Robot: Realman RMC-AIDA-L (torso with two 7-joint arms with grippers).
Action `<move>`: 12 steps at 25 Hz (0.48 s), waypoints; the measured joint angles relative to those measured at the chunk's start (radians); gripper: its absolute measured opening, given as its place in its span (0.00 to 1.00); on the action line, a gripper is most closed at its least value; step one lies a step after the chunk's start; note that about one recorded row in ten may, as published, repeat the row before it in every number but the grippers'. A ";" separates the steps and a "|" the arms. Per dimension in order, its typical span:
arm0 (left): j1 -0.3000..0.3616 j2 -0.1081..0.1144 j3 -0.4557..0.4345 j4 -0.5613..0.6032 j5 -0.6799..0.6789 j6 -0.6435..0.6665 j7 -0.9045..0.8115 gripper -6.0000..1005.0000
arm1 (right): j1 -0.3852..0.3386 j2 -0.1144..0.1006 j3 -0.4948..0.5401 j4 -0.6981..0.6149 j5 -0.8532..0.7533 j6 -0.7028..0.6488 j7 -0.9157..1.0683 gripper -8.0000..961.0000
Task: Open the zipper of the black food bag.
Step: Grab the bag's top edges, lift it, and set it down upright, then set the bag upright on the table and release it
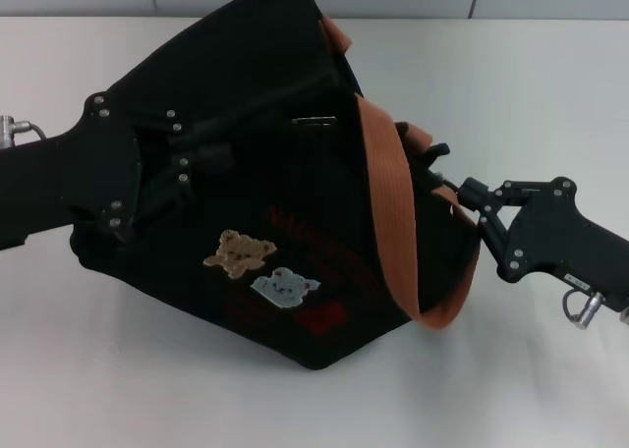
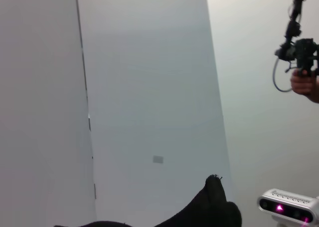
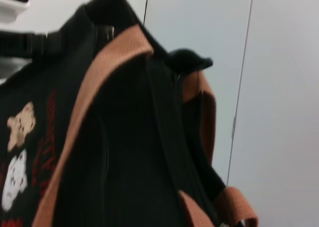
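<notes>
The black food bag [image 1: 295,222] sits at the centre of the head frame on the white surface [image 1: 118,369], tilted, its tan bear patch [image 1: 238,252] facing the camera. The left end effector [image 1: 192,168] presses into the bag's left side; whether it grips anything cannot be told. The right end effector [image 1: 454,188], at the right edge, meets the orange-brown strap [image 1: 388,212]; its grip cannot be told. The zipper's silver pull can be made out.
</notes>
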 joint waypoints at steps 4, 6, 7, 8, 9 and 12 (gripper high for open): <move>-0.018 -0.001 -0.018 -0.120 -0.002 -0.007 0.042 0.12 | 0.003 0.003 0.110 0.016 0.001 -0.020 0.017 0.05; -0.032 -0.001 -0.038 -0.209 -0.002 -0.013 0.084 0.12 | 0.000 0.002 0.142 0.021 0.001 -0.034 0.019 0.09; -0.039 -0.003 -0.054 -0.272 -0.002 -0.025 0.118 0.12 | -0.007 0.002 0.202 0.025 0.001 -0.067 0.036 0.12; -0.039 -0.003 -0.054 -0.272 -0.002 -0.025 0.118 0.12 | -0.007 0.002 0.202 0.025 0.001 -0.067 0.036 0.14; -0.043 -0.004 -0.059 -0.308 -0.002 -0.035 0.141 0.12 | -0.010 0.001 0.231 0.025 0.001 -0.082 0.051 0.16; -0.059 -0.006 -0.062 -0.409 -0.019 -0.054 0.230 0.13 | -0.016 0.000 0.348 0.016 0.001 -0.115 0.145 0.23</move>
